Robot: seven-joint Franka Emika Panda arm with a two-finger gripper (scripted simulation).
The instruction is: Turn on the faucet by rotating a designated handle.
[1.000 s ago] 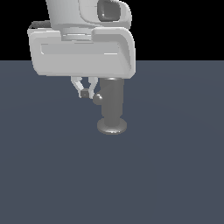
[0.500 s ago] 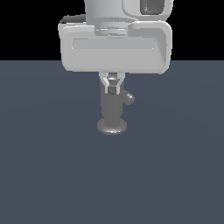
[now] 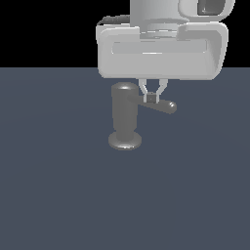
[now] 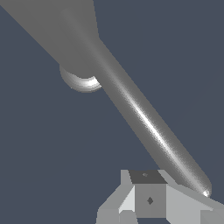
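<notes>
Since a moment ago, the arm has slid toward the exterior view's right. Its gripper [image 3: 152,93] hangs with narrowly spaced fingers at the handle [image 3: 160,105], which sticks out rightward from the faucet [image 3: 125,117] at frame centre; contact is unclear. Bare dark floor [image 3: 58,195] surrounds the faucet's flared base, and nothing blocks the rod.
</notes>
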